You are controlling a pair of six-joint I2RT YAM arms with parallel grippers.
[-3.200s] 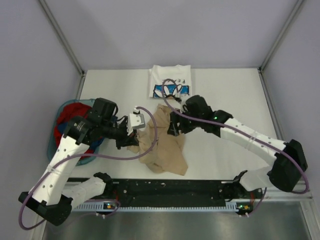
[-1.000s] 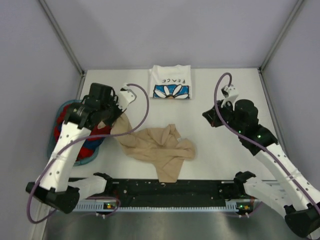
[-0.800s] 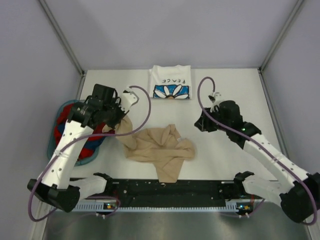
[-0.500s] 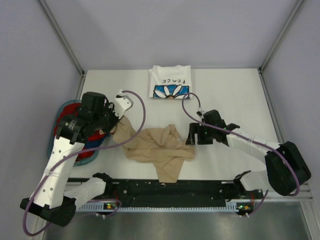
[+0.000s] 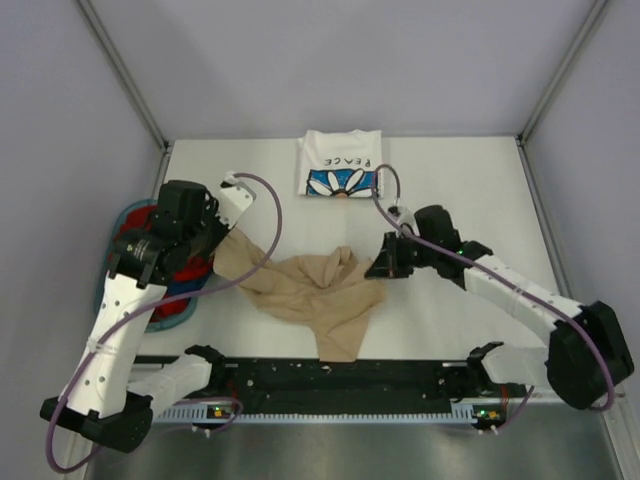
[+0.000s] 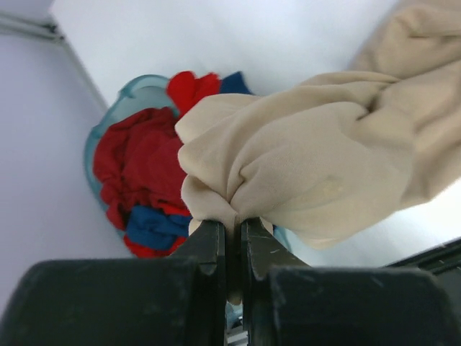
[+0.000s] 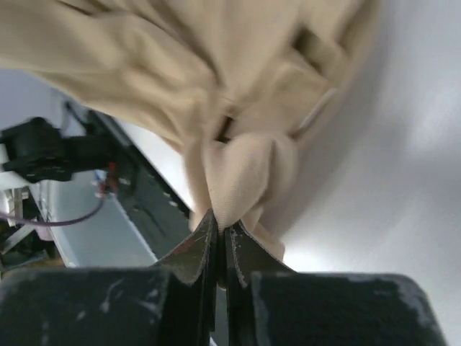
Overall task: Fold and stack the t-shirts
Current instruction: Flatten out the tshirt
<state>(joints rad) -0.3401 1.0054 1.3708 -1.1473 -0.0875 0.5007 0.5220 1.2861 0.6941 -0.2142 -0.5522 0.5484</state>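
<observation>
Both grippers, left [image 6: 232,249] and right [image 7: 220,249], clamped tight on opposite edges of tan shirt [image 5: 310,290], likely to spread it flat for folding.

From overhead behind the arms one camera faces down on the whole table [image 5: 470,190], while both wrist cameras peer closely along their fingers at the same tan shirt [image 5: 310,290].

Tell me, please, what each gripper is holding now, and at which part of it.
Both hold the tan t-shirt. The left gripper pinches a bunched fold at its left end; the right gripper pinches a fold at its right edge.
</observation>
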